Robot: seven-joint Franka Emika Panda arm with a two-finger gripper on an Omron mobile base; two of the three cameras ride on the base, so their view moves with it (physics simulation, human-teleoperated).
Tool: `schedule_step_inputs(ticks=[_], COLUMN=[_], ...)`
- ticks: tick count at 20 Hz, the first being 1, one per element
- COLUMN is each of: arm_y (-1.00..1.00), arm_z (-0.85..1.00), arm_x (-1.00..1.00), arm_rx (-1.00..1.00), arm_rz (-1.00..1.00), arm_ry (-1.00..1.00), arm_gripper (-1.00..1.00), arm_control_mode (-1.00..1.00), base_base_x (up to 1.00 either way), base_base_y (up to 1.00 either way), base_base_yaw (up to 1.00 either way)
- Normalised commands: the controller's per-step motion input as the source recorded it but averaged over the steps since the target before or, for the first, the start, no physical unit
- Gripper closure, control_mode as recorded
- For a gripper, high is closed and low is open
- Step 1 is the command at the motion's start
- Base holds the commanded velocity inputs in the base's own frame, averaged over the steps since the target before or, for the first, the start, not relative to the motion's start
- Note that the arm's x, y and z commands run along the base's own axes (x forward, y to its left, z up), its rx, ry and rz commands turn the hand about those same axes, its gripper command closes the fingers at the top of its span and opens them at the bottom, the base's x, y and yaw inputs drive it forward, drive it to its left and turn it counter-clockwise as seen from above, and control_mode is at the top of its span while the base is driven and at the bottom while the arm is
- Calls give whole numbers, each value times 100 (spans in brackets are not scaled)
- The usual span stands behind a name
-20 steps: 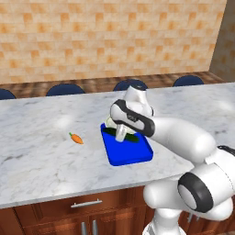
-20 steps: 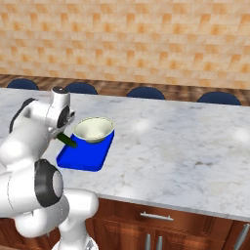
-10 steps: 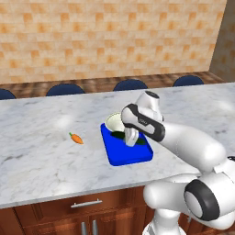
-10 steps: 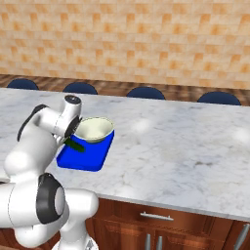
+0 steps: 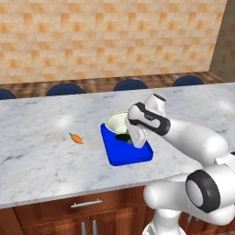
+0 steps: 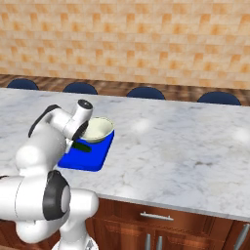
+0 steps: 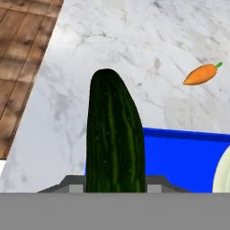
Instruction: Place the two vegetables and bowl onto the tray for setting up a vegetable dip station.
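My gripper (image 7: 115, 185) is shut on the dark green cucumber (image 7: 114, 134), which sticks straight out between the fingers. In the left base view the gripper (image 5: 133, 138) hangs low over the blue tray (image 5: 133, 156), and the cucumber (image 5: 123, 137) lies just above the tray's middle. The cream bowl (image 5: 115, 121) sits at the tray's far end, right behind the hand. Out on the marble, left of the tray, lies the orange carrot (image 5: 76, 138), also seen as the carrot (image 7: 201, 74) in the hand view. From the right base view, the cucumber (image 6: 81, 146), bowl (image 6: 99, 129) and tray (image 6: 87, 161) show beside my arm.
The marble counter (image 5: 36, 151) stretches wide to both sides, with its front edge close below the tray. Dark blue chair backs (image 5: 65, 89) line the far side. Wooden floor (image 7: 18, 54) shows beyond the counter's edge in the hand view.
The hand has swung from beside the bowl down over the tray's middle, carrying the cucumber lower. Carrot, bowl and tray have stayed put.
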Motion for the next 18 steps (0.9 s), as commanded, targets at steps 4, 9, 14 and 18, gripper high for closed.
schedule_step_inputs(ticks=[4, 9, 14, 18], arm_y=[-1, -4, -10, -6], arm_z=[-11, -9, -14, -13], arm_x=[10, 8, 1, 8], arm_rx=[12, 10, 8, 6], arm_rz=[10, 6, 1, 0], arm_ry=[-6, -10, -4, -2], arm_gripper=[100, 100, 100, 100], arm_control_mode=[-100, -100, -100, -100], base_base_x=[0, 0, 0, 0], base_base_y=[0, 0, 0, 0], base_base_yaw=[0, 0, 0, 0])
